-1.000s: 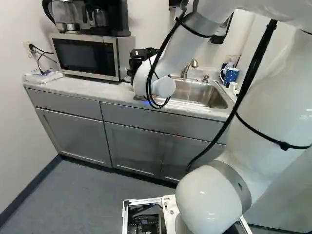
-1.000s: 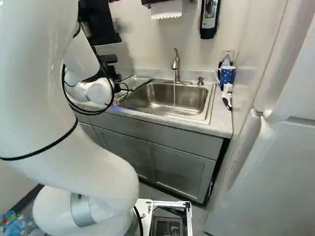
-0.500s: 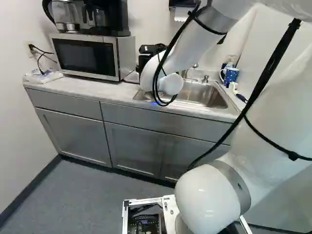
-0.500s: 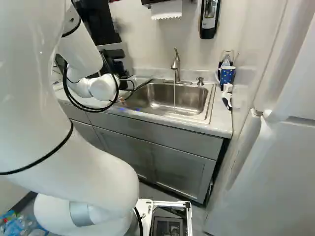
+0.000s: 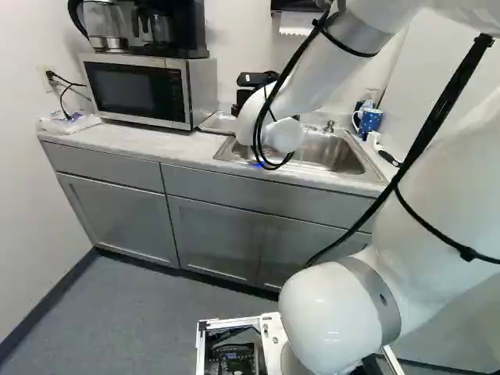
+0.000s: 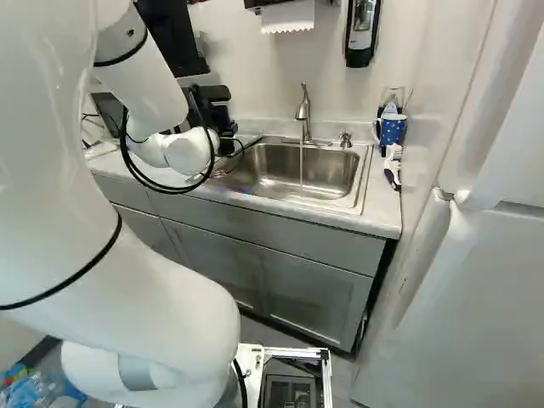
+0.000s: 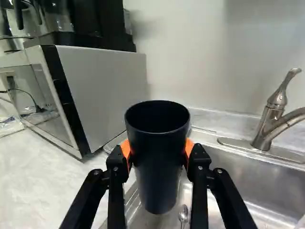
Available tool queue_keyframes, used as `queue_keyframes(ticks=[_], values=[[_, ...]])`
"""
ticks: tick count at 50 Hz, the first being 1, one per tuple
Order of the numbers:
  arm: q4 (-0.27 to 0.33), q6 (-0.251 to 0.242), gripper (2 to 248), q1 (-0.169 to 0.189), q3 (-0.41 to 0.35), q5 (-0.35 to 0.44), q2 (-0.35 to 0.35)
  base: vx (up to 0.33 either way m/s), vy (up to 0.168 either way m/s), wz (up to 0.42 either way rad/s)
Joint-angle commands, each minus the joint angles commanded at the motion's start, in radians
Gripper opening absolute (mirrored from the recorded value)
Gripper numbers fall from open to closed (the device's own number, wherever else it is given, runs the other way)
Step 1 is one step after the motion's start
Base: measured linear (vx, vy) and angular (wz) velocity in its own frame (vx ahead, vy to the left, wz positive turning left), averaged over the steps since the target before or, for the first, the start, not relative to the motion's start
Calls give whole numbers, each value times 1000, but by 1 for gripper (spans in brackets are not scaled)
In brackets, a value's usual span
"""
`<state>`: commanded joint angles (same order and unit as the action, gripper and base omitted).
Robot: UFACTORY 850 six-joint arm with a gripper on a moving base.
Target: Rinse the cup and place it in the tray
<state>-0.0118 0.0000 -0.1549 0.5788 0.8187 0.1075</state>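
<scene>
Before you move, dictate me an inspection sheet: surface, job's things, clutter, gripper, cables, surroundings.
Surface: pale countertop with an inset stainless-steel sink.
Job's things: dark, tapered cup, upright; brushed-metal faucet, thin water stream running; shallow metallic tray beside the microwave.
Clutter: small metal spoon in the sink; blue patterned mug and white-and-black brush at the right of the right base view.
Gripper: black two-finger gripper shut on the cup, orange pads against opposite sides.
Cables: thick black cable along the white arm; black cord at the wall outlet.
Surroundings: silver-and-black microwave, black coffee maker on top.
</scene>
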Motion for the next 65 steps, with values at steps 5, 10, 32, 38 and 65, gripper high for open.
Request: queue_keyframes(ticks=[5, 10, 32, 38, 65], values=[[0, 0, 124, 16, 1, 0, -1, 0, 0, 0], [0, 0, 124, 33, 3, 0, -3, 0, 0, 0], [0, 0, 124, 105, 16, 0, -17, 0, 0, 0], [0, 0, 124, 124, 20, 0, -27, 0, 0, 0], [0, 0, 124, 210, 19, 9, -86, 0, 0, 0]])
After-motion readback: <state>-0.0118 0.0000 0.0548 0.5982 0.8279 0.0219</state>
